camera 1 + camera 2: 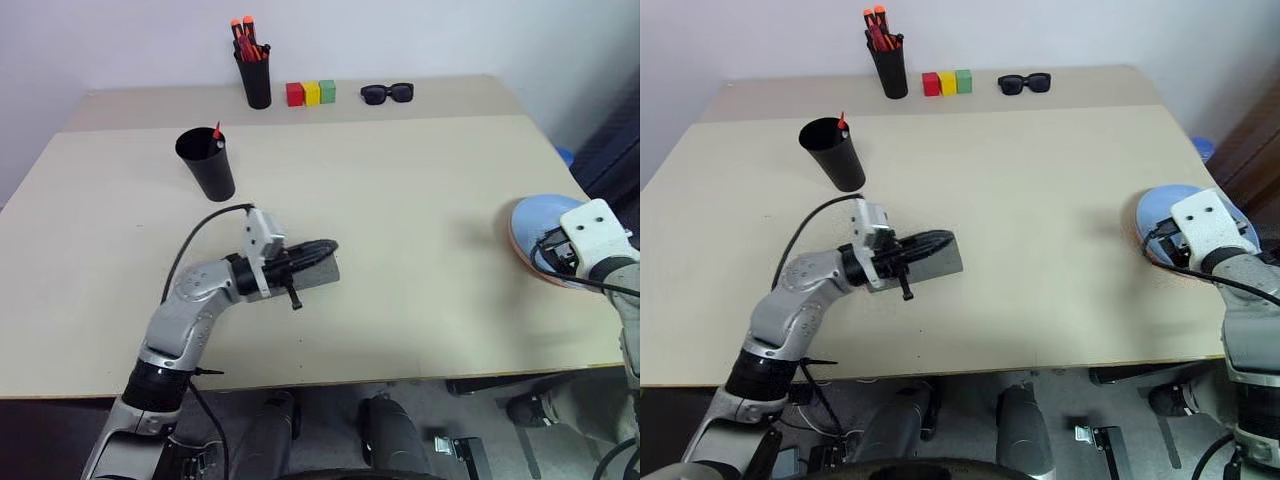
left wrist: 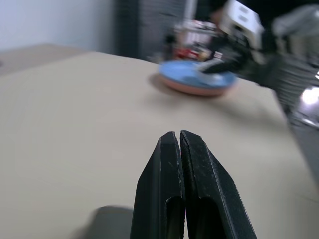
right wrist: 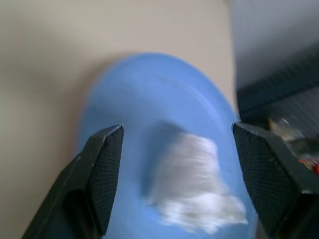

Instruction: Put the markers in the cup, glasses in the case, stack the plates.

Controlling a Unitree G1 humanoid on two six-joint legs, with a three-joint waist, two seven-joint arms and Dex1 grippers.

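Note:
The black cup [image 1: 208,162] stands at the back left with a red marker tip [image 1: 216,132] poking out of it. The grey case [image 1: 318,270] lies closed near the table's middle. My left gripper [image 1: 330,248] moves above it, fingers [image 2: 169,164] pressed shut with nothing between them. At the right edge the light blue plate [image 1: 540,222] sits on the pink plate [image 2: 192,89]. My right gripper [image 3: 177,144] hovers just above the blue plate, jaws wide open and empty. The glasses are at the back of the table.
A black pen pot [image 1: 256,78] of orange-tipped red pens stands at the back of the tan table [image 1: 420,200]. Beside the pot are red, yellow and green blocks [image 1: 311,93] and black sunglasses [image 1: 387,93]. The plates lie close to the table's right edge.

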